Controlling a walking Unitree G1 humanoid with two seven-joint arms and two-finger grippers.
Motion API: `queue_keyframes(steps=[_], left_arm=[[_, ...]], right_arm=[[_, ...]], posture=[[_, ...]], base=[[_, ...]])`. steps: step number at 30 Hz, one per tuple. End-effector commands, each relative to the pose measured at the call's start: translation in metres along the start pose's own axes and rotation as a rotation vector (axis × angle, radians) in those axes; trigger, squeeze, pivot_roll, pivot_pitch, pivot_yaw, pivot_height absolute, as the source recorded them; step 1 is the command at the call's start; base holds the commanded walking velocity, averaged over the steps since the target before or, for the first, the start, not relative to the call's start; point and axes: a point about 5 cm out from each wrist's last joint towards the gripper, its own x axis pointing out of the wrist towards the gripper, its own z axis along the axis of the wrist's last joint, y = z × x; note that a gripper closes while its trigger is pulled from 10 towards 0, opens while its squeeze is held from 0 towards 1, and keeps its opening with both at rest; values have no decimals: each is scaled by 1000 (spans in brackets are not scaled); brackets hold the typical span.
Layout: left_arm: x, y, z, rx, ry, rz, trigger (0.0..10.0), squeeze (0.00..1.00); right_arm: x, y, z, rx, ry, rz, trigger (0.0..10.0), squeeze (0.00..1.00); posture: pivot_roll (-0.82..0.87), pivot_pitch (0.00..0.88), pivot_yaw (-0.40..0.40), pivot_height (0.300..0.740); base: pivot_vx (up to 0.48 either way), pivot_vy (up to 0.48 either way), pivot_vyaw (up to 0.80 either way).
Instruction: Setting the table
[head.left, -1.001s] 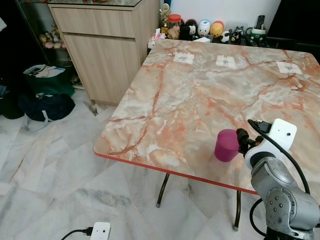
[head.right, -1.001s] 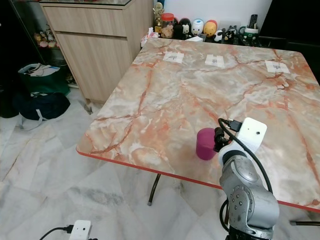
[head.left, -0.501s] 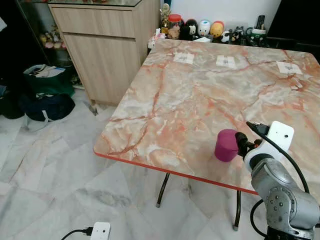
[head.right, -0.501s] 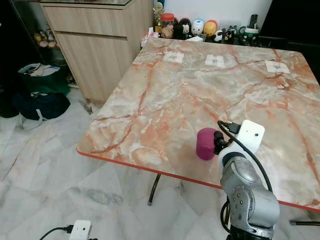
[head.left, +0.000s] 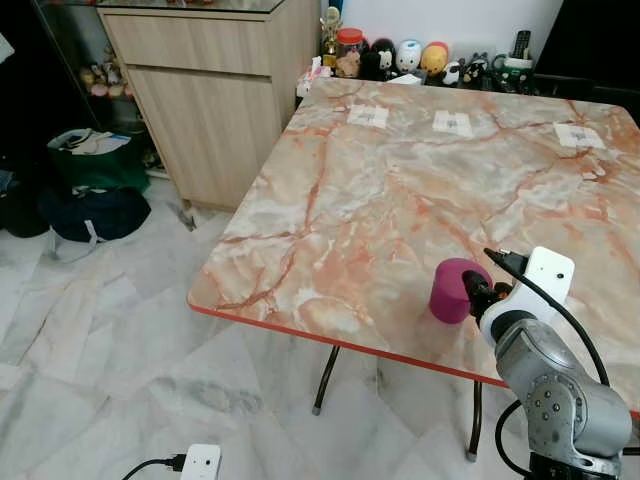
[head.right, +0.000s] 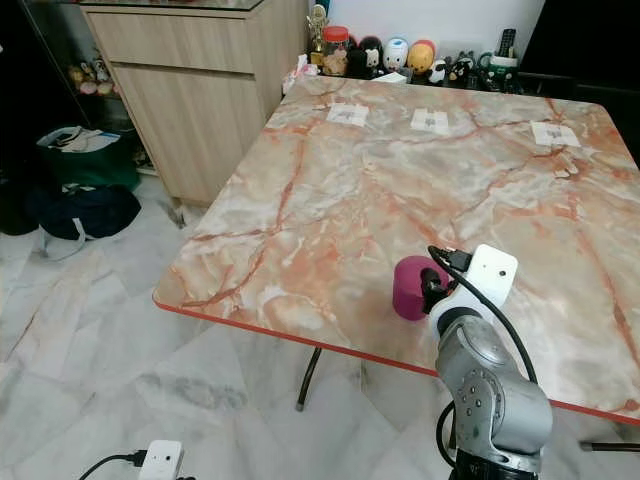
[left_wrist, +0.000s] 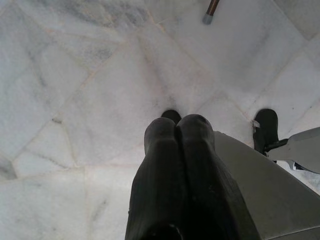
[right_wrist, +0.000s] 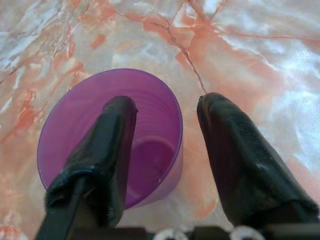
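Right hand (right_wrist: 165, 122) | lowered slightly | fingers straddle purple cup (right_wrist: 150, 150) rim

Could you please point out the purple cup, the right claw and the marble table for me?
purple cup (right_wrist: 150, 155), right wrist view, inner bottom.
right claw (right_wrist: 167, 112), right wrist view, midway between fingertips.
marble table (head.left: 340, 190), left eye view, bare top.

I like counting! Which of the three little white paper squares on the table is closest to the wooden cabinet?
The small white paper square on the robot's left of the row, nearest the light wooden cabinet; the other two lie farther right.
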Motion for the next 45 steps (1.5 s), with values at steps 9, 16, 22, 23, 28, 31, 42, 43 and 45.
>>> queue_keyframes(steps=[9, 16, 22, 23, 28, 31, 42, 43, 45], left_arm=[[-2, 0, -7, 9, 30, -3, 10000, 0], [-1, 0, -7, 10, 32, -6, 10000, 0], [-1, 0, -7, 13, 35, -8, 10000, 0], [-1, 0, -7, 14, 35, -8, 10000, 0], [-1, 0, -7, 38, 36, -17, 10000, 0], [-1, 0, -7, 37, 35, -16, 10000, 0], [-2, 0, -7, 38, 34, -8, 10000, 0], [-2, 0, -7, 38, 34, -8, 10000, 0], [-2, 0, -7, 46, 33, -7, 10000, 0]], right_arm=[[2, 0, 3, 16, -10, -1, 0, 0], [2, 0, 2, 16, -7, 0, 0, 0], [2, 0, 1, 19, -6, -4, 0, 0], [3, 0, 2, 20, -9, -4, 0, 0], [3, 0, 0, 21, -14, -9, 0, 0], [3, -1, -1, 26, -19, -15, 0, 0], [-3, -2, 27, 31, -357, -20, 10000, 0], [-3, -2, 27, 31, -357, -20, 10000, 0], [-5, -1, 31, 23, -395, -16, 10000, 0]], posture=[[7, 91, -6, 740], [9, 89, -6, 740], [10, 90, -6, 740], [9, 90, -6, 740], [10, 89, -6, 740], [9, 90, -6, 740], [11, 90, -7, 740], [11, 90, -7, 740], [9, 90, -7, 740]], base=[[0, 0, 0], [0, 0, 0], [0, 0, 0], [0, 0, 0], [0, 0, 0], [0, 0, 0], [0, 0, 0], [0, 0, 0], [0, 0, 0]])
